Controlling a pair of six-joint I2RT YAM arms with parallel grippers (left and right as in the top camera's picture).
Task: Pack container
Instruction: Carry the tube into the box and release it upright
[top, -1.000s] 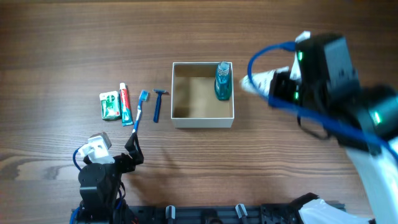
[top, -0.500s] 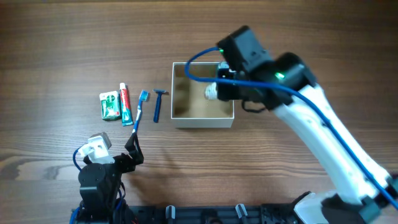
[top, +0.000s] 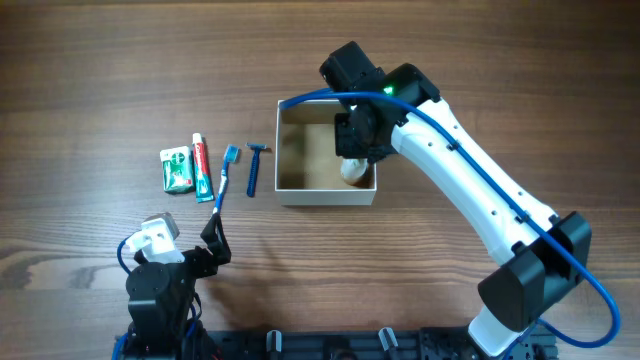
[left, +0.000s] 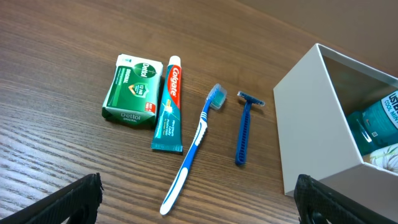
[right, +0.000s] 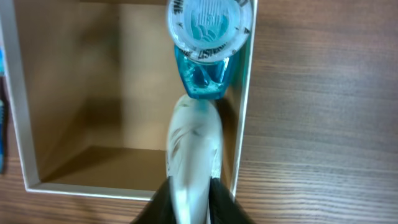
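Container (top: 326, 196), mouthwash bottle (right: 205, 84) inside, right end effector (right: 189, 200) releasing white tube (right: 194, 146)

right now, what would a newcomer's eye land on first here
The white right arm stretched over the container, its fingers releasing a white oblong item inside, beside the blue mouthwash bottle. Then the neat row to the box's left: green soap box, toothpaste, toothbrush, razor.

The right arm (top: 470, 190) is stretched far and leftward, the right gripper (right: 189, 200) opening to release a white tube (right: 193, 143); the left gripper (top: 213, 240) is folded near, spread wide.
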